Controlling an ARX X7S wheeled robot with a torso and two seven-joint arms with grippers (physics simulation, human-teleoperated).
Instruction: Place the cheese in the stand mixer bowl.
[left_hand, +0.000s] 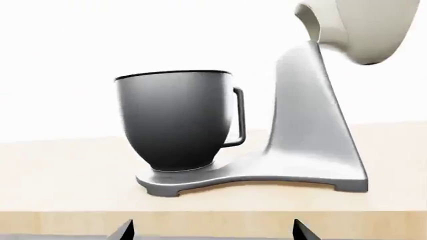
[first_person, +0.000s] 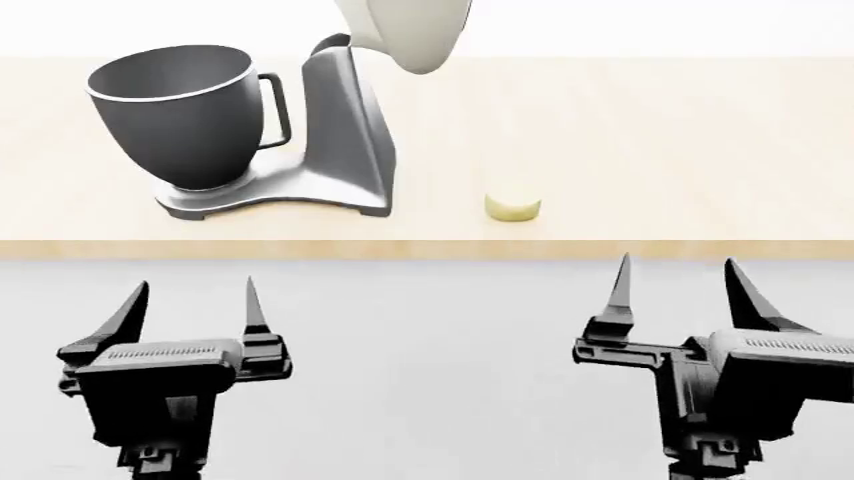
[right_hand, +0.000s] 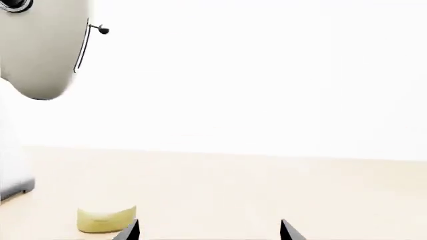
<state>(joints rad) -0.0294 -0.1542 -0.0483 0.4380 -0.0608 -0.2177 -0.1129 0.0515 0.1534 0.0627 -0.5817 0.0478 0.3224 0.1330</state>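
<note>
The cheese (first_person: 513, 207) is a small pale yellow chunk on the wooden counter, right of the mixer; it also shows in the right wrist view (right_hand: 107, 219). The dark grey stand mixer bowl (first_person: 180, 112) sits on the mixer base at the counter's left, also in the left wrist view (left_hand: 175, 117). My left gripper (first_person: 196, 305) is open and empty, in front of the counter edge below the bowl. My right gripper (first_person: 678, 290) is open and empty, in front of the counter, right of the cheese.
The silver-grey mixer base and column (first_person: 340, 140) stand between bowl and cheese, with the cream-white mixer head (first_person: 400, 30) tilted up above. The wooden counter (first_person: 667, 140) has its front edge just ahead of both grippers.
</note>
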